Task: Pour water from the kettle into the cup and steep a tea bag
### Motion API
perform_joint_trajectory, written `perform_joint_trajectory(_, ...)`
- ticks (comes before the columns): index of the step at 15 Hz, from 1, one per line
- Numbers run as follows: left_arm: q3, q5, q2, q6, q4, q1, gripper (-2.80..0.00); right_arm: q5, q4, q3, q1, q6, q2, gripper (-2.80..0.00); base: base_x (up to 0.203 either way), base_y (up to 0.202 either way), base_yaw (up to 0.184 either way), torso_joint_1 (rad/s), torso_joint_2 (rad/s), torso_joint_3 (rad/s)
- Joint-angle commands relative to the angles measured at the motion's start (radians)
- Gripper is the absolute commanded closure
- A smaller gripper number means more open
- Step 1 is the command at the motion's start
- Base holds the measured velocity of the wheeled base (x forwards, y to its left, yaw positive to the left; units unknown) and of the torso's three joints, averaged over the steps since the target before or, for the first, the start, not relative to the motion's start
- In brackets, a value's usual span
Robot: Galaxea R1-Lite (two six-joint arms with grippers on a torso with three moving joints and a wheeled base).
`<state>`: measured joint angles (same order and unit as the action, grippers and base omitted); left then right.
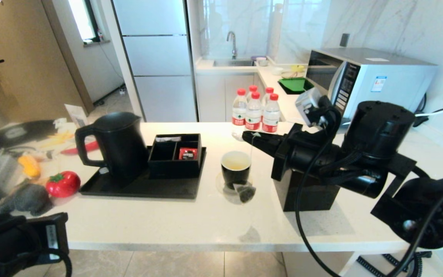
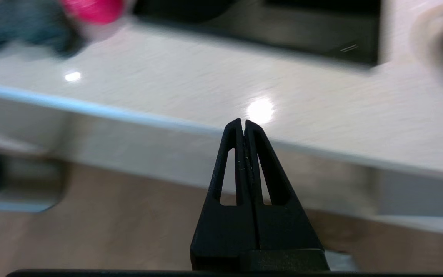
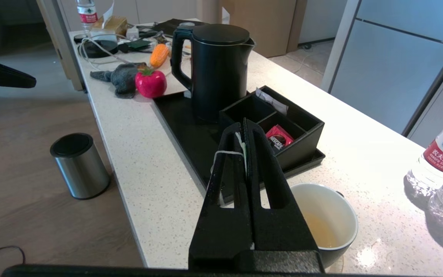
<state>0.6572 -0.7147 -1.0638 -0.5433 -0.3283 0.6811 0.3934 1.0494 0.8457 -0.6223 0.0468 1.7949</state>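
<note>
The right gripper (image 1: 247, 134), jaws pinched on the string (image 3: 240, 148), dangled the tea bag (image 1: 246, 191) beside the cup (image 1: 235, 167). The kettle (image 1: 115, 144) stood on the tray (image 1: 144, 187). The left gripper (image 2: 243, 122), jaws closed and empty, was at the desk (image 1: 206, 219) edge.

Bare counter (image 1: 190, 223) lies open before the cup (image 1: 236, 169); black tray (image 1: 140, 188) and bottles (image 1: 254, 111) flank it.
</note>
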Motion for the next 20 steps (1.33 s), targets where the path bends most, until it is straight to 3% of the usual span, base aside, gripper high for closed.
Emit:
perform_joint_trajectory(1,-0.009,-0.003,-0.005,0.028,-0.042,-0.071,0.0,0.002,0.006,-0.001,0.0,0.001,0.0,0.0,0.0,0.0,0.0,0.0,0.0,0.0)
perform_joint_trajectory(4,-0.01,-0.001,-0.087,0.048,-0.052,-0.145,0.0,0.002,0.004,-0.004,0.0,0.001,-0.011,0.0,0.0,0.0,0.0,0.0,0.0,0.0)
perform_joint_trajectory(7,-0.045,0.051,-0.086,0.057,-0.01,-0.14,0.0,0.002,0.004,-0.011,0.004,0.001,-0.015,0.0,0.0,0.0,0.0,0.0,0.0,0.0)
perform_joint_trajectory(13,-0.207,0.188,-0.07,0.058,0.387,-0.179,0.0,0.001,0.002,-0.01,0.004,0.001,-0.017,0.0,0.0,0.0,0.0,0.0,0.0,0.0)
perform_joint_trajectory(16,-0.343,0.195,-0.061,0.072,0.504,-0.346,0.0,0.001,0.003,-0.01,0.009,0.001,-0.015,0.0,0.0,0.0,0.0,0.0,0.0,0.0)
perform_joint_trajectory(20,-0.428,0.195,-0.033,0.079,0.544,-0.654,0.0,0.001,0.003,-0.011,0.015,0.001,-0.014,0.0,0.0,0.0,0.0,0.0,0.0,0.0)
